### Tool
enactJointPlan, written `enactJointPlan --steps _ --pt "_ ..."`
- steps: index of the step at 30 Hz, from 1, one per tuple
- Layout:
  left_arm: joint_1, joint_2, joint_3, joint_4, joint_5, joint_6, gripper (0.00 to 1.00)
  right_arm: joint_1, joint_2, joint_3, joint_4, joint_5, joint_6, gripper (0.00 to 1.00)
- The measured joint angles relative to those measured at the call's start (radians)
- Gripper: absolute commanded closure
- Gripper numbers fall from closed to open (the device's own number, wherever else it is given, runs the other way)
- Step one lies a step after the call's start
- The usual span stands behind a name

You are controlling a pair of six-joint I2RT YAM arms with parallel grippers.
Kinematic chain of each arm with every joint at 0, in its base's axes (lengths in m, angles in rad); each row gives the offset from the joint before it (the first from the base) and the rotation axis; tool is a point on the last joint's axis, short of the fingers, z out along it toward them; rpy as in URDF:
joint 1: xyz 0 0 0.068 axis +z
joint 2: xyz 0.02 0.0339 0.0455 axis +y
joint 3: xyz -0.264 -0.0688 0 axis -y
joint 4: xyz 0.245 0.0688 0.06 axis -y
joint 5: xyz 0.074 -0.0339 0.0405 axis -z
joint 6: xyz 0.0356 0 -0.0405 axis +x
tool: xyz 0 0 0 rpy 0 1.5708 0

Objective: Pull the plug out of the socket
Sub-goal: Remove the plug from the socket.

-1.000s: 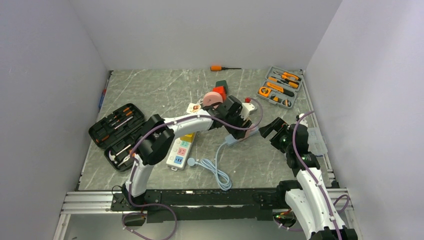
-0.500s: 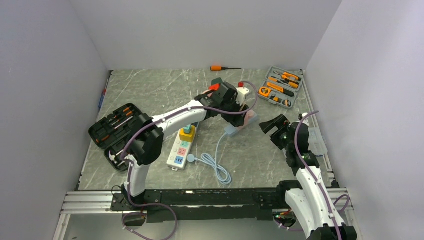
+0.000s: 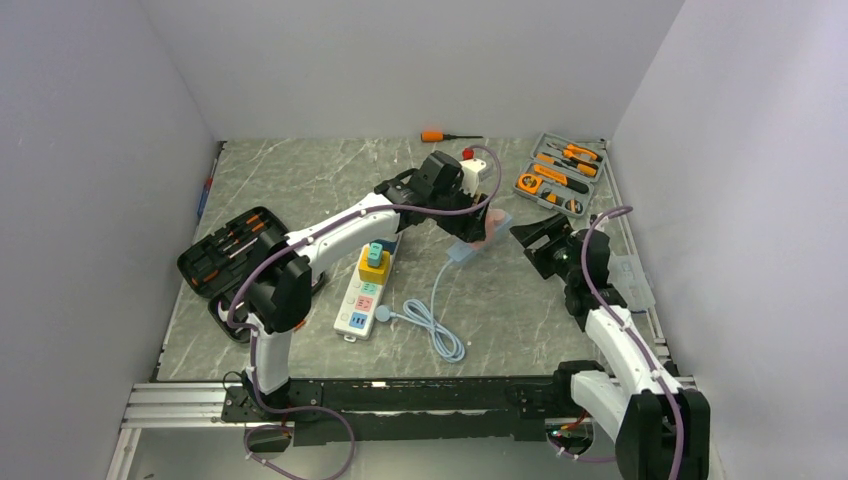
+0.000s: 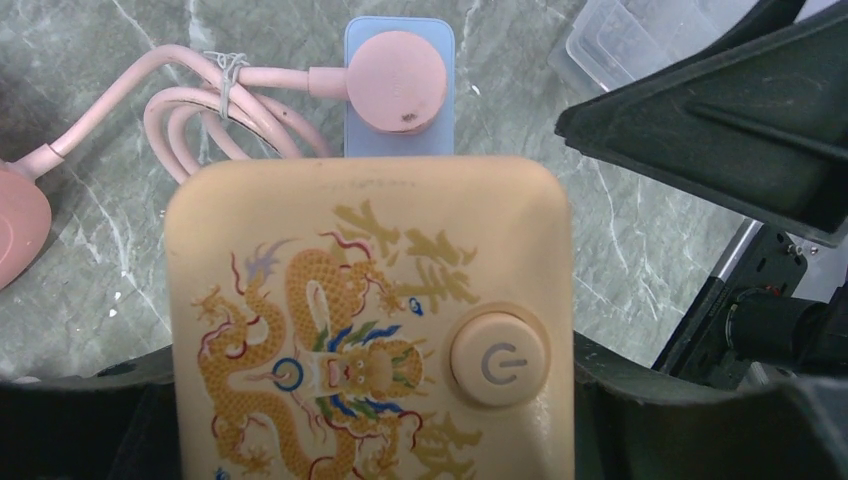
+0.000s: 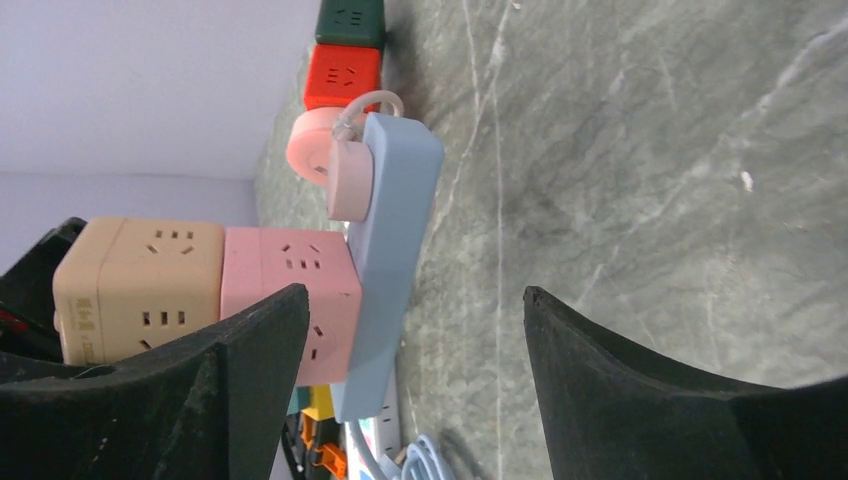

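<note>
My left gripper [image 3: 468,214] is shut on a beige cube socket with a dragon print [image 4: 368,320]. The beige cube joins a pink cube [image 5: 292,290], which sits against a light blue power strip [image 5: 397,240]. The strip hangs tilted off the table in the top view [image 3: 464,250]. A round pink plug [image 4: 400,80] with a coiled pink cord [image 4: 210,110] is plugged into the strip's face. My right gripper [image 5: 415,295] is open just right of the strip [image 3: 535,245], its fingers on either side of the strip's edge without touching it.
A white power strip with yellow and teal plugs [image 3: 364,292] lies at centre. The blue cord [image 3: 435,325] coils in front. A black tool case [image 3: 225,262] stands left, a grey tool tray [image 3: 560,175] back right. An orange screwdriver [image 3: 436,136] lies at the back. Red and green cubes [image 5: 345,50] lie beyond the strip.
My left gripper has carried the cube stack and blue strip toward the back of the table, raising the strip. My right gripper has shifted slightly back and left toward it, still open.
</note>
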Motion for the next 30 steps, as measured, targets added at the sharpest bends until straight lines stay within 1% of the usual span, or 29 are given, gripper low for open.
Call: enactJointPlan --steps 5,14,24,30 --pt "0.002 0.000 0.000 0.000 0.014 -0.011 0.95 0.025 0.074 0.006 0.094 -0.018 0.037 0.27" --pt "0.005 0.000 0.003 -0.003 0.026 -0.024 0.96 0.097 0.184 0.008 0.218 -0.023 0.083 0.30" --pt "0.007 0.000 0.016 -0.017 0.038 -0.037 0.97 0.119 0.321 0.018 0.354 -0.029 0.146 0.43" --pt "0.012 0.000 0.021 -0.045 0.040 -0.036 0.97 0.159 0.355 0.026 0.389 0.015 0.171 0.50"
